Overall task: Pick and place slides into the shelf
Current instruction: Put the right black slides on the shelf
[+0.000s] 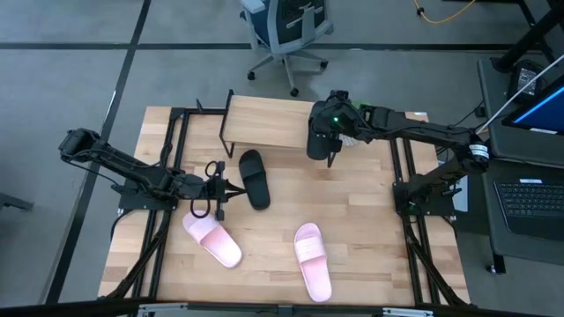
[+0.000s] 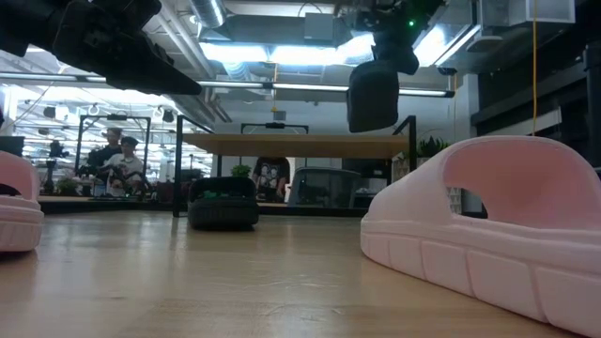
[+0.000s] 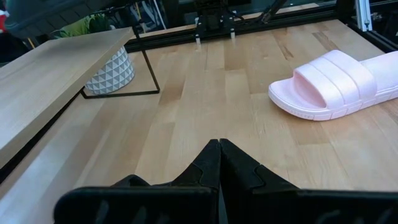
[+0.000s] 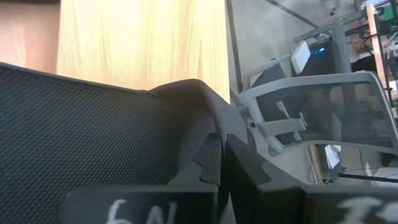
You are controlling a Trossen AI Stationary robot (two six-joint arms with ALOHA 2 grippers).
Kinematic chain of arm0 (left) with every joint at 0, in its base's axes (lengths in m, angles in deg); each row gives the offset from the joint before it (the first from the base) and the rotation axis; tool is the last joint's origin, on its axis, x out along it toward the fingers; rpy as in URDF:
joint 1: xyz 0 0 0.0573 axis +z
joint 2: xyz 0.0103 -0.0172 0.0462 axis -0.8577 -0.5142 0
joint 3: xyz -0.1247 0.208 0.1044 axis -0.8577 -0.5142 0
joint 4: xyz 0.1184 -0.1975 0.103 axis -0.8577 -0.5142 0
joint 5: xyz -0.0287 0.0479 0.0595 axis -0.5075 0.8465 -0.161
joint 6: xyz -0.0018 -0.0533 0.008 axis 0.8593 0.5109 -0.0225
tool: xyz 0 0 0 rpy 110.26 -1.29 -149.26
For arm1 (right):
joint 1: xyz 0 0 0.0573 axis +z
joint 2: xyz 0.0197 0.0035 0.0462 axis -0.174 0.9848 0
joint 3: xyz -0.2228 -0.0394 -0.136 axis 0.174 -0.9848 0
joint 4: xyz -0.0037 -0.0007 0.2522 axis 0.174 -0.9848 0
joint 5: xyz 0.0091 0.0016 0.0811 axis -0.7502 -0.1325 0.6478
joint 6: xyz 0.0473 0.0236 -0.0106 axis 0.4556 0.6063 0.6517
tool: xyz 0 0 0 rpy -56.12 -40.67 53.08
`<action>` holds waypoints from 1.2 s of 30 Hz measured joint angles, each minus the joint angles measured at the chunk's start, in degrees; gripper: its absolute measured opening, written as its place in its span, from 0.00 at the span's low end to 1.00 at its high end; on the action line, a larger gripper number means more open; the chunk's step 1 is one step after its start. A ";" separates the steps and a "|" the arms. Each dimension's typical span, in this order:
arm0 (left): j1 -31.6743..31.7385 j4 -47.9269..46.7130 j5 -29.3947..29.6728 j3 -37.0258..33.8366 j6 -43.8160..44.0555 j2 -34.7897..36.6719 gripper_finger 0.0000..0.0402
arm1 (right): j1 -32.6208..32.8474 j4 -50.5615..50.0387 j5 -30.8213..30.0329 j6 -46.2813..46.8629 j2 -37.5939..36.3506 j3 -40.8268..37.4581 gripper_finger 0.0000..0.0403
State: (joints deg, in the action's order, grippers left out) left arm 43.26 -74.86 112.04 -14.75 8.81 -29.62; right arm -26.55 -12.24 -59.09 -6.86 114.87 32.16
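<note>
L gripper [image 1: 220, 189] w/ fingers pressed together, empty, just beside black slide [image 1: 255, 178] lying on table [image 1: 370, 211] in front of shelf [image 1: 264, 125], 2 pink slides [image 1: 212, 240] [image 1: 312, 261] nearer front edge, R gripper [image 1: 324, 145] clamped on 2nd black slide [image 2: 373, 94], held above shelf's R end.

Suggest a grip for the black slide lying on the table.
Probably the wide strap of the black slide: it lies sole-down, so the strap's arch is the only raised part to pinch, one finger under, one on top. Come from the left gripper, shut beside it, so open first. The right gripper is shut on the other black slide.
</note>
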 joint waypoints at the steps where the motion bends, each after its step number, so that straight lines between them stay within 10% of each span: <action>1: 0.00 0.00 0.00 0.00 0.00 0.00 0.00 | -0.04 0.12 0.02 0.00 0.09 0.00 0.03; 36: 0.00 -0.64 -0.01 0.00 0.02 -0.02 0.00 | -1.85 8.09 2.95 1.88 0.59 -4.48 0.03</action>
State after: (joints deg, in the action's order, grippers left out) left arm 43.26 -75.50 112.03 -14.75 8.84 -29.64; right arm -28.40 -4.15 -56.14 -4.98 115.46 27.69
